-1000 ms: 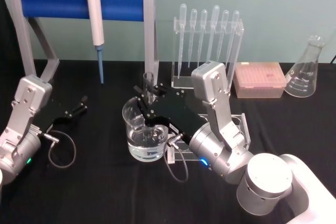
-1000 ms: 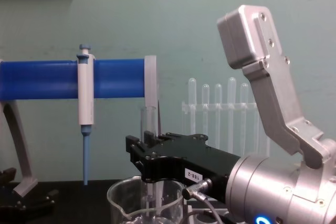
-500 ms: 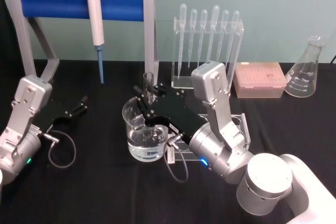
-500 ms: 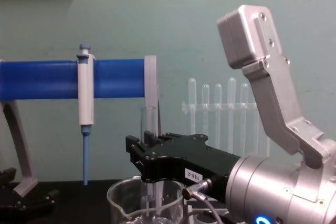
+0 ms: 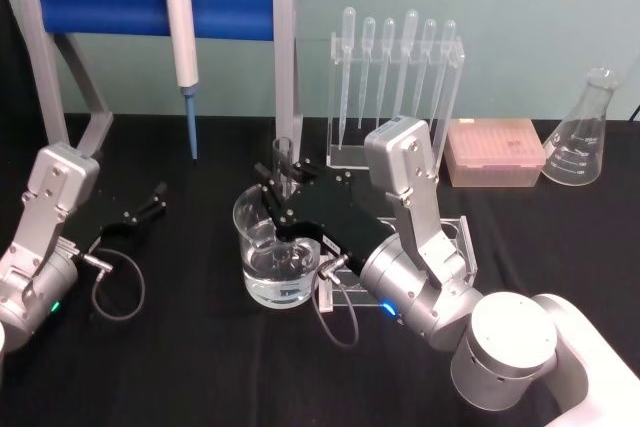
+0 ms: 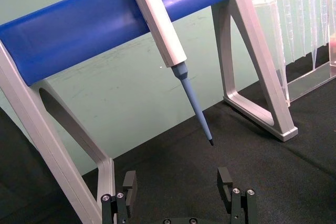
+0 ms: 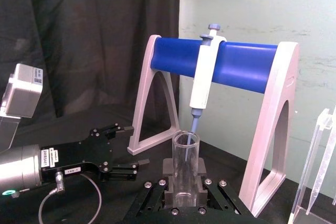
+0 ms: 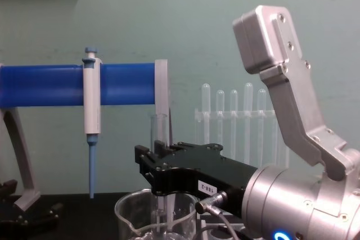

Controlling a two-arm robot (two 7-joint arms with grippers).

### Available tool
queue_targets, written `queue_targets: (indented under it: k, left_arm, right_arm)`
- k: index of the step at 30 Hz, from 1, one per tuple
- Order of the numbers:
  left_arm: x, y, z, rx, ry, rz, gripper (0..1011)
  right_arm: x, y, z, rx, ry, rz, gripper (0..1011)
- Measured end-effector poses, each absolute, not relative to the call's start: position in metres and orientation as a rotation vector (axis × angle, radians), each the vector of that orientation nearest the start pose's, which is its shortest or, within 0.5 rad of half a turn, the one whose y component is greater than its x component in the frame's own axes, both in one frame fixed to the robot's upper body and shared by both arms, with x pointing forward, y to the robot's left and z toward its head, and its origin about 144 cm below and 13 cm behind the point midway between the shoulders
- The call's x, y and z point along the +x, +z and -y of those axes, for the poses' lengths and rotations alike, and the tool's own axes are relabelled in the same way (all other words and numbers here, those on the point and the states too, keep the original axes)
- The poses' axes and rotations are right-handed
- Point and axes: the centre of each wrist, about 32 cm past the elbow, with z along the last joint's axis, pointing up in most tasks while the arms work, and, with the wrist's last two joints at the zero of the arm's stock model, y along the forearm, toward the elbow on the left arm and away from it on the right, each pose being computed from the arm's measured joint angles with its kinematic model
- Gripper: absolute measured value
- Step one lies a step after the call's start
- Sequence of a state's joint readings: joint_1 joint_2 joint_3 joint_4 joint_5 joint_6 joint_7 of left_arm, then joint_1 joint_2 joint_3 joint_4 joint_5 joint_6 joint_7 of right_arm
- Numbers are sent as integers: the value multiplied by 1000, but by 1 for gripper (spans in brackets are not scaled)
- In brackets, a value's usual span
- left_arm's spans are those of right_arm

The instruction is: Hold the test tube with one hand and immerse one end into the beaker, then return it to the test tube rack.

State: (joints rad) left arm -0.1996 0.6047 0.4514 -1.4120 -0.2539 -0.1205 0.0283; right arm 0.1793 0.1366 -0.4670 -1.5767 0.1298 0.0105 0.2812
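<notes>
Head view: your right gripper [image 5: 283, 190] clamped the test tube [image 5: 283, 155] inside the beaker [image 5: 247, 222].
Left gripper [image 6: 177, 179]: parked far left, jaws apart.

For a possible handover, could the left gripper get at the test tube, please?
Probably not: the right gripper clamps the test tube in the beaker, leaving just its top free; the left gripper rests aside.
</notes>
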Motion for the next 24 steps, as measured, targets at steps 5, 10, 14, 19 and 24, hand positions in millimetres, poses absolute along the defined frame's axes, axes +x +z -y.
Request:
queue_targets:
  k: [5, 10, 14, 19, 24]
  left_arm:
    - [489, 1140, -310, 304, 1248, 285, 1000]
    - [489, 1140, -310, 304, 1248, 285, 1000]
    - [489, 1140, -310, 304, 1248, 285, 1000]
    - [489, 1140, -310, 304, 1248, 285, 1000]
    - [489, 1140, -310, 304, 1248, 285, 1000]
  right_arm:
    - [476, 1184, 121, 27, -827, 119, 226]
    - [476, 1184, 121, 27, -827, 119, 226]
    - [476, 1184, 121, 27, -827, 119, 226]
    - [476, 1184, 121, 27, -827, 119, 226]
    - [476, 1184, 121, 27, -827, 119, 226]
